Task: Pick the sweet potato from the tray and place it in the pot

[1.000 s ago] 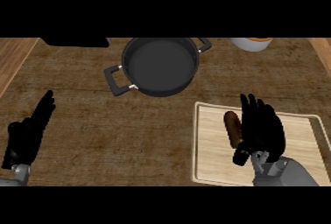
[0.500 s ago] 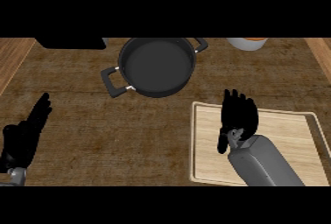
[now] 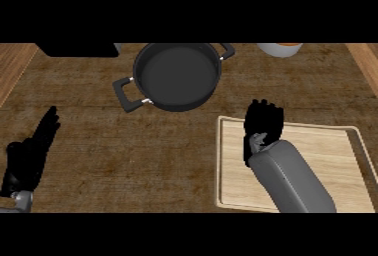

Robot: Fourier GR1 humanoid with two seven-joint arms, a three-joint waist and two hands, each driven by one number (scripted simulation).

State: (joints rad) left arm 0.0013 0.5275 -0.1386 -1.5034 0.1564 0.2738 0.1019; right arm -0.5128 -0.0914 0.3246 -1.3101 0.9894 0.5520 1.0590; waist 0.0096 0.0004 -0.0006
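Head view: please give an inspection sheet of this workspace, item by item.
Surface: brown wood-grain counter.
Job's things: dark pot with two handles, nothing visible inside; light wooden tray at the right; sweet potato not visible, probably hidden under the right hand.
Clutter: white cup and black object at the far edge.
Hands: right hand over the tray's left part, fingers pointing forward; left hand open, resting at the left edge.
Cables: nothing seen.
Surroundings: lighter wood strip at the left.
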